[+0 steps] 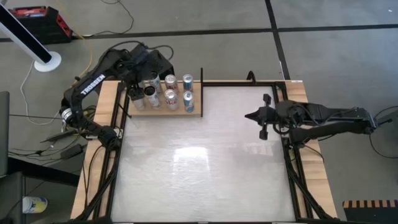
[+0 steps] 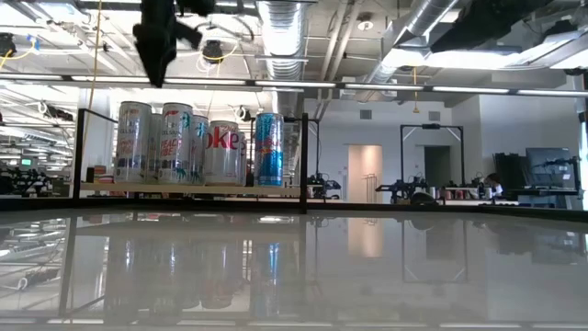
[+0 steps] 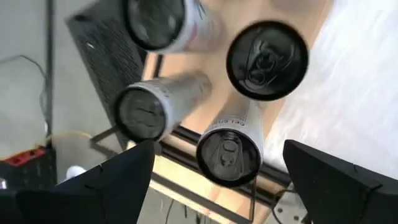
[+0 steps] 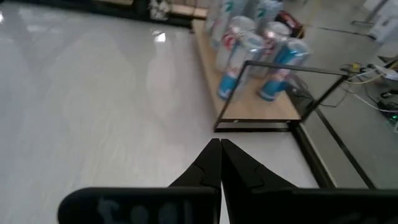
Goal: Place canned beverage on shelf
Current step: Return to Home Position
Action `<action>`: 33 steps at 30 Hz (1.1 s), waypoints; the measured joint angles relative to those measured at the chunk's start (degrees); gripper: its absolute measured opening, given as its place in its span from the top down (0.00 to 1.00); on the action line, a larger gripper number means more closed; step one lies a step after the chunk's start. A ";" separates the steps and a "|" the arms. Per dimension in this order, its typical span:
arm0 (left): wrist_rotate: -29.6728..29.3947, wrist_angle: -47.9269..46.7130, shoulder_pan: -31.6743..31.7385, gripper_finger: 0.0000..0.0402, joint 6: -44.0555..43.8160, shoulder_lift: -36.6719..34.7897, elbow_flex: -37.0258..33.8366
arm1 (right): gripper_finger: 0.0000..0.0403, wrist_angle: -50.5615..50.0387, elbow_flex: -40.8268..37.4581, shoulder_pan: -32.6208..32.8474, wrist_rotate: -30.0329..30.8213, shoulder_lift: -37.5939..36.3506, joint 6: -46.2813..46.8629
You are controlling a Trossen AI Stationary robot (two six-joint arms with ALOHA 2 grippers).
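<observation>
Left gripper (image 3: 219,146), spread wide and empty, hovers over the slim white and blue drink cans (image 1: 170,96) standing on the light-wood plank shelf (image 1: 160,112) at far left; right gripper (image 4: 220,147), pinched closed, waits at right.

Grey tiled floor (image 1: 323,56), exposed ceiling ducts (image 2: 285,26), fluorescent strip lights (image 2: 459,89)
</observation>
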 joint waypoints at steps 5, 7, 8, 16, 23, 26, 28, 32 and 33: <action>7.44 1.39 -2.26 0.15 -5.42 -3.91 3.03 | 0.93 -0.11 0.00 -2.35 -0.04 -4.21 1.93; 17.83 5.35 -3.45 0.15 -8.51 -6.99 1.71 | 0.93 1.20 -0.71 -3.11 -0.04 -6.76 3.54; 22.53 8.17 -4.34 0.16 -9.97 -9.02 0.05 | 0.93 3.26 -1.86 -3.39 -0.04 -8.33 4.26; 23.56 51.39 -24.87 0.26 -17.90 -30.90 -30.91 | 0.93 27.90 -16.04 -3.53 -3.21 -14.86 7.91; 13.60 79.80 -35.80 0.33 -20.48 -45.39 -58.31 | 0.93 23.73 -18.69 -3.59 -3.15 -14.76 11.58; 13.07 84.56 -35.84 0.36 -22.00 -49.71 -66.97 | 0.93 18.20 -18.78 -3.59 -3.10 -14.71 15.44; 13.07 87.23 -35.82 0.38 -23.30 -52.31 -71.83 | 0.93 20.33 -20.41 -3.58 -3.10 -14.69 18.46; 13.62 91.53 -35.82 0.45 -24.71 -57.09 -78.75 | 0.93 35.71 -28.90 -3.07 -4.22 -14.73 20.02; 13.70 91.98 -35.82 0.47 -24.74 -58.64 -79.75 | 0.93 38.91 -31.19 -2.92 -4.60 -14.73 20.36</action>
